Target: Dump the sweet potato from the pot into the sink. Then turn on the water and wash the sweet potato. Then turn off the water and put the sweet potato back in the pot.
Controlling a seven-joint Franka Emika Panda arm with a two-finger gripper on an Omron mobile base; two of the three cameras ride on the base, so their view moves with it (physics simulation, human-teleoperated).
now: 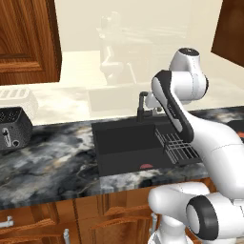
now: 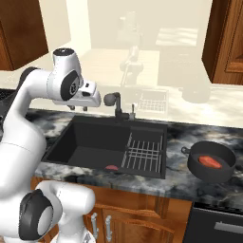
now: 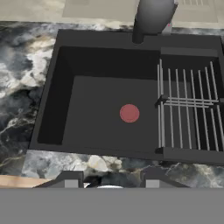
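Note:
The black sink (image 2: 90,142) lies sunk in the dark marbled counter and is also seen from above (image 3: 96,87). The black pot (image 2: 199,172) stands upright on the counter to the right of the basin. The orange-red sweet potato (image 2: 210,162) lies inside it. My gripper (image 2: 95,100) hangs high above the basin's front edge, higher than the faucet head and well left of the pot. Its two tips (image 3: 111,181) stand apart with nothing between them. A flat red oval sliver (image 3: 129,113) rests on the basin floor.
The black faucet (image 2: 116,107) rises at the basin's back edge, beyond and a little right of my hand. A wire rack (image 2: 144,152) takes up the basin's right part. A black toaster (image 1: 14,127) sits on the counter far left. Wooden cabinets hang at both upper corners.

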